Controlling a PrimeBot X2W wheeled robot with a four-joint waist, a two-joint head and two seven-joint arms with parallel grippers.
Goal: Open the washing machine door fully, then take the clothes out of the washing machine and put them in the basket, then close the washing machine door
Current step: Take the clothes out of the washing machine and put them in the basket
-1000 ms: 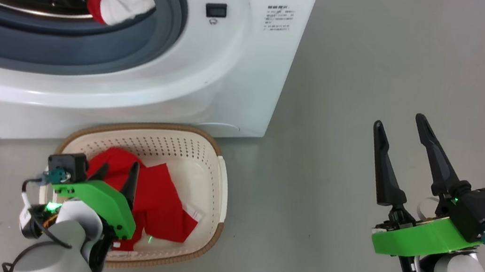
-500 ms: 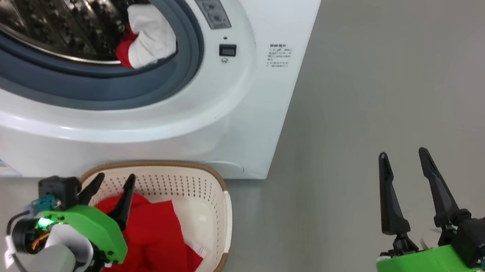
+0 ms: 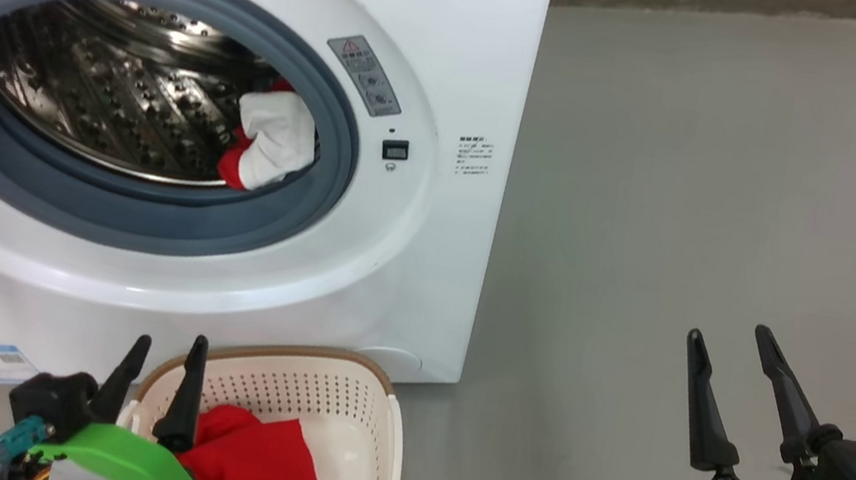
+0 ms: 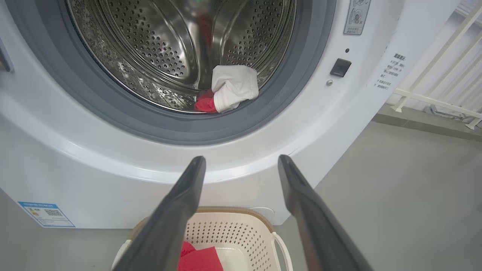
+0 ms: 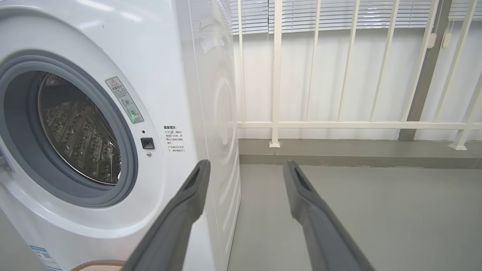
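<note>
Smooth grey floor (image 3: pixel 695 185), matt and even; white washing machine (image 3: pixel 431 274) standing on it at left; cream perforated basket (image 3: pixel 306 394) on the floor, just before the machine's front; raised kerb (image 5: pixel 357 154) along the far edge

Laundry corner in a bare indoor room
We are viewing a white washing machine (image 5: pixel 94 34) standing on a plain grey floor (image 5: pixel 376 210), with a white railing (image 5: pixel 276 75) and slatted window blinds (image 5: pixel 339 15) running beside it.
</note>
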